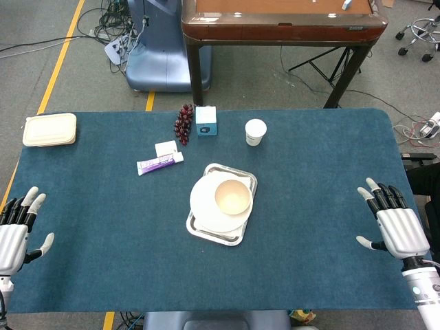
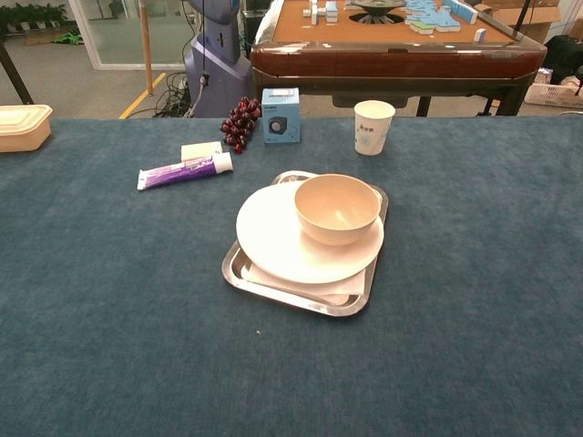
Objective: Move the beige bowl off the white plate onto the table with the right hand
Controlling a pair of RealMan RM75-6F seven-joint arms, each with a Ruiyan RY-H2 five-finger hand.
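sitting empty: beige bowl on white plate

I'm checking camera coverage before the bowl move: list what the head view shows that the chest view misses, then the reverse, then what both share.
Head view only: the left hand and right hand, both open and apart from everything.

Chest view only: potted plants by the far glass wall.

Both: the beige bowl on the white plate on the metal tray, paper cup, grapes, blue box, toothpaste tube and lidded container.

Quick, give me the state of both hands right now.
Left hand: open, holding nothing, at the table's left edge.
Right hand: open, holding nothing, well clear of the beige bowl.
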